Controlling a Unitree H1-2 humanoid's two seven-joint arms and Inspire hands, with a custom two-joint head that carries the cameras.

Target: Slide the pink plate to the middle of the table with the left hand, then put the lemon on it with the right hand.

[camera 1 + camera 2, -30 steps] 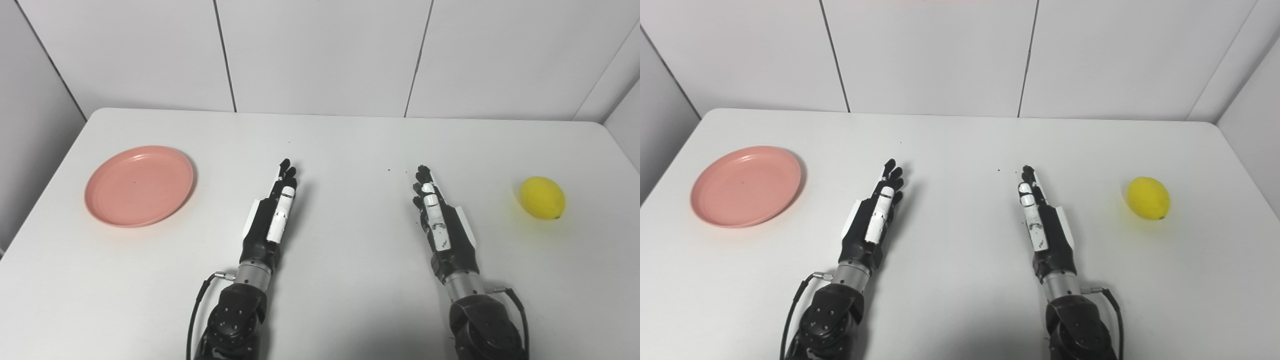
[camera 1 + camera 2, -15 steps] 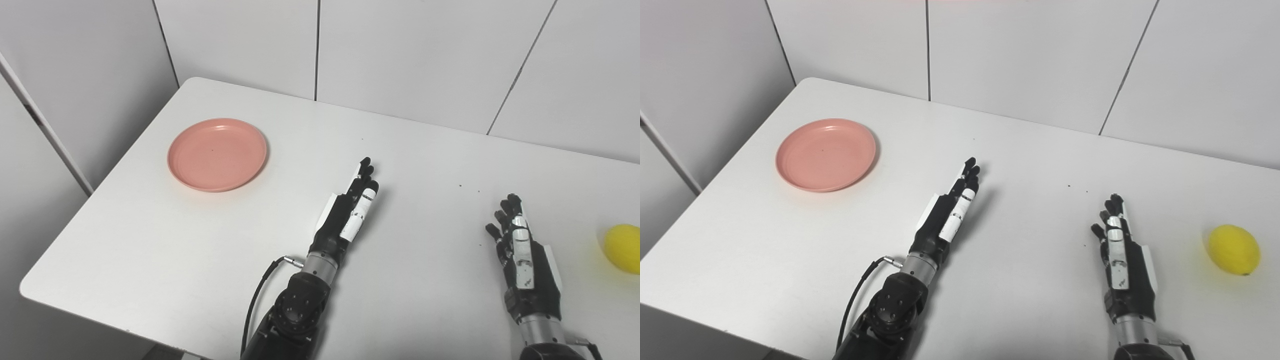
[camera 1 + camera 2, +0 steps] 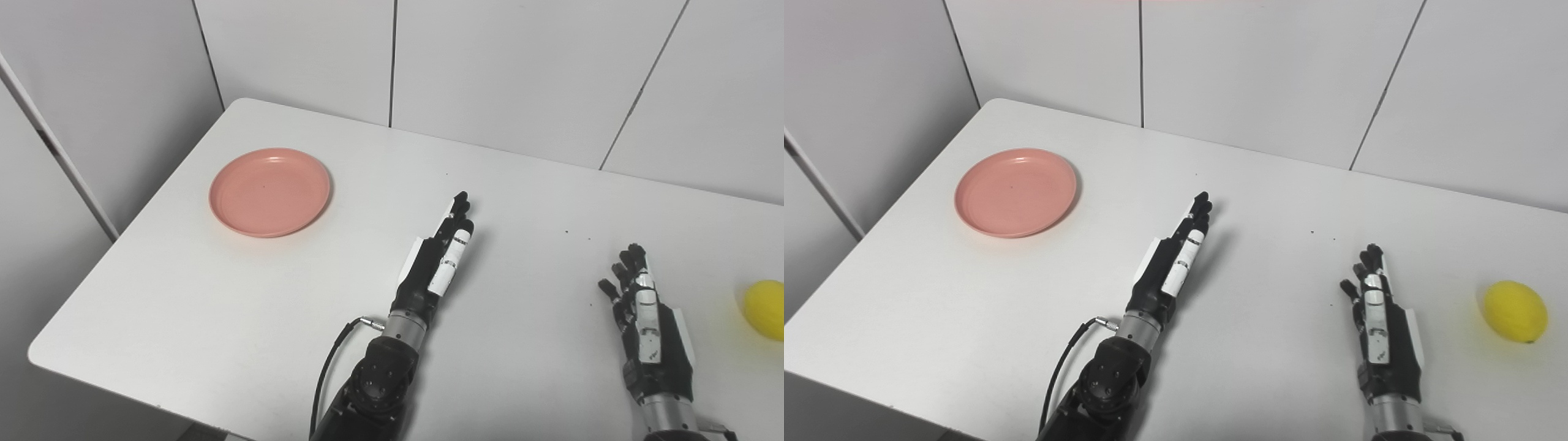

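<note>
One tabletop (image 3: 1249, 184), white, carries everything here. On it lies one plate (image 3: 1015, 192), pink and round, and one lemon (image 3: 1515, 311), yellow. Two robot hands are in view: one left hand (image 3: 1171, 266) and one right hand (image 3: 1381, 331). A few small dark specks (image 3: 1323, 235) dot the surface.

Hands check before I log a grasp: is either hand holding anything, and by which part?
Nothing is held. The left hand and right hand are open over the table, apart from the pink plate and the lemon.
</note>
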